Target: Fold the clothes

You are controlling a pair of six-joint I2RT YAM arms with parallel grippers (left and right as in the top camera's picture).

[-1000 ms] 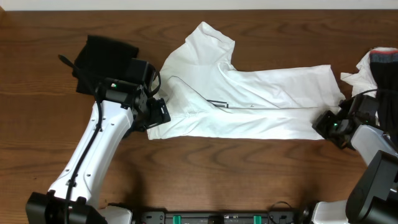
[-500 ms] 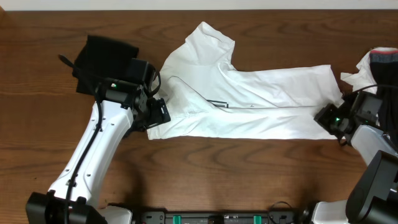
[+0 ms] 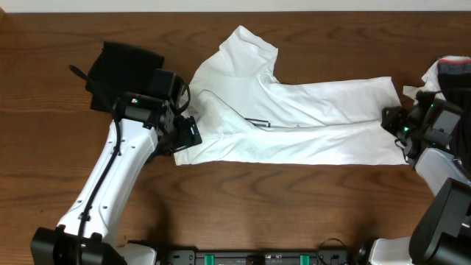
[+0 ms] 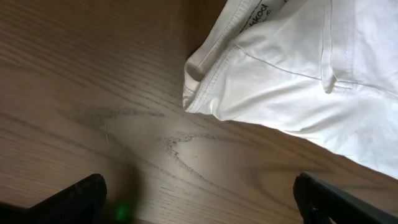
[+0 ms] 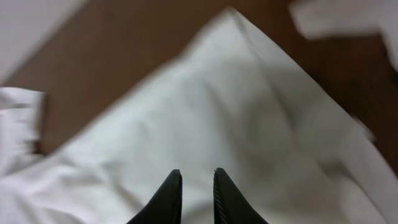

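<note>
right gripper [image 5: 191, 194] at right edge of frame over end of white t-shirt [image 3: 309, 118], fingers nearly together with slim gap; cannot tell if cloth is pinched. left gripper [image 4: 208, 199] spread wide, empty, above bare table [image 4: 93, 74] just beside shirt's left corner. shirt lies across middle of frame; black garment [image 3: 121, 66] upper left.

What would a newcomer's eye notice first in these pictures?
A large white T-shirt lies spread across the middle of the dark wooden table. A black garment sits at upper left, behind the left arm. The left fingers stand wide apart over bare wood; the right fingers, nearly together, point at the shirt's right end.
</note>
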